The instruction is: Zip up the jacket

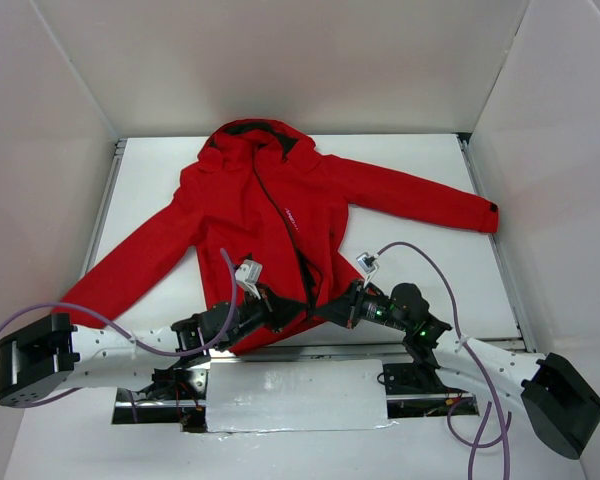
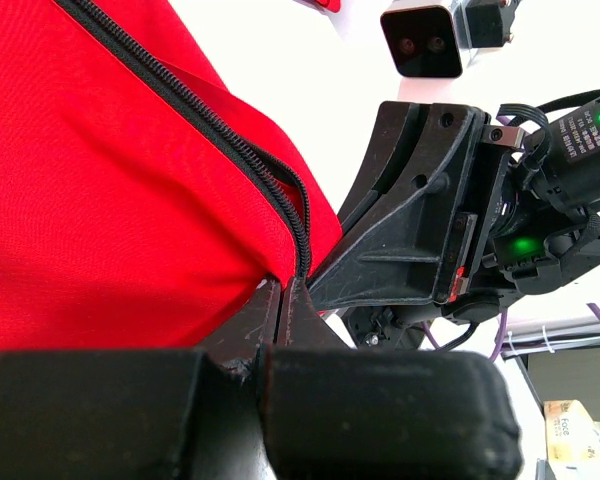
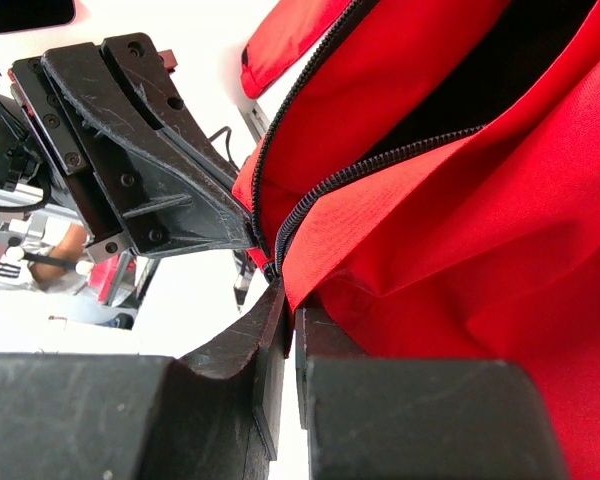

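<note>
The red jacket (image 1: 240,210) lies face up on the white table, hood at the back and sleeves spread. Its dark front zip (image 1: 280,215) runs from the collar down to the hem. My left gripper (image 1: 283,312) and right gripper (image 1: 322,312) meet at the bottom hem, tip to tip at the zip's lower end. In the left wrist view my left gripper (image 2: 283,290) is shut on the hem where the zip teeth (image 2: 230,140) end. In the right wrist view my right gripper (image 3: 288,300) pinches the other zip edge (image 3: 380,165). The two zip sides stand apart there, with dark lining showing between them.
White walls close in the table (image 1: 420,280) on three sides. A shiny metal plate (image 1: 295,395) lies between the arm bases at the near edge. Purple cables (image 1: 430,255) loop over both arms. The right sleeve's cuff (image 1: 488,215) reaches near the right wall.
</note>
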Tool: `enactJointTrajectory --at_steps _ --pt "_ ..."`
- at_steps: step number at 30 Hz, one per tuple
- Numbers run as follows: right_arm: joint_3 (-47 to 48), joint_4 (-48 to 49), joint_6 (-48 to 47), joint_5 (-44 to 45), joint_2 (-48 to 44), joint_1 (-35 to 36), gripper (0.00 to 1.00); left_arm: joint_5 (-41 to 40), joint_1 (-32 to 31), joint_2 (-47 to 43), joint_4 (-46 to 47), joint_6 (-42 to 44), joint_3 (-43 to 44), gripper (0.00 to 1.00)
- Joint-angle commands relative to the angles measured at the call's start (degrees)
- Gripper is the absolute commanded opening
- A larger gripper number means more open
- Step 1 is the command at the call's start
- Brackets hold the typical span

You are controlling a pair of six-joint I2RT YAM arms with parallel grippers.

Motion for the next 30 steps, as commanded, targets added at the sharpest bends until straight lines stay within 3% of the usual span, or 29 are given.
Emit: enactJointTrajectory --at_steps 1,30 --pt "0.5 4.6 0.2 -0.8 -0.8 0.0 0.00 1.1 0.0 -0.1 5.7 1.5 0.1 0.00" --pt "-0.4 1.9 0.8 0.8 -5.2 -0.8 0.00 1.3 0.0 0.8 5.7 1.4 0.7 0.00"
